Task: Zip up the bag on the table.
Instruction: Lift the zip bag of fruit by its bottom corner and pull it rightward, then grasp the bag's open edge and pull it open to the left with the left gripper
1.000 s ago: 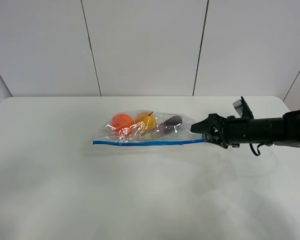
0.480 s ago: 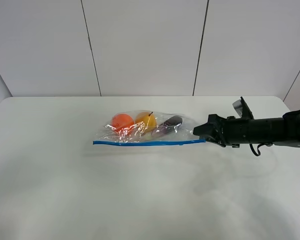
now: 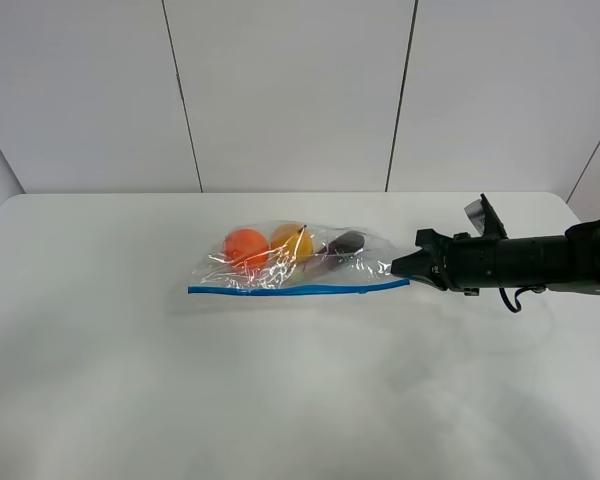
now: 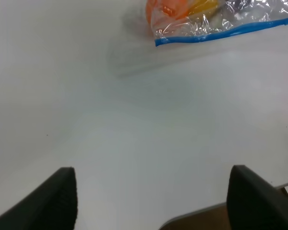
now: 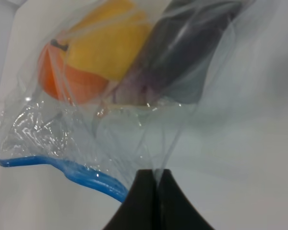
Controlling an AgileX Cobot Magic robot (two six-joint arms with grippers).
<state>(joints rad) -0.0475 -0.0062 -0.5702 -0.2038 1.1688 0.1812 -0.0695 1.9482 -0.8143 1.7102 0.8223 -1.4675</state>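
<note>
Shifted since a second ago: right gripper (image 3: 398,268) drawn slightly to the right, and the bag (image 3: 280,262) slid slightly the same way with it.

Item 1, bag: clear crinkly plastic, lying flat about midway across the table (image 3: 280,400), toward the back. Blue zipper strip (image 3: 300,289) along its near edge, running left to right. Contents, left to right: orange fruit (image 3: 245,245), yellow fruit (image 3: 292,242), dark purple fruit (image 3: 342,245).

Item 2, right gripper: reaches in from the right, low over the table, at the bag's right end. Its wrist view shows the two fingers pressed together with a fold of the clear film pinched between them.

Item 3, left gripper (image 4: 153,191): fingers (image 4: 57,201) spread wide, nothing between them, above bare tabletop well apart from the bag's left end.

Item 4, table: white, matte, rounded far corners.

Item 5, room: plain pale wall panels (image 3: 280,90) behind, split by thin dark seams.
</note>
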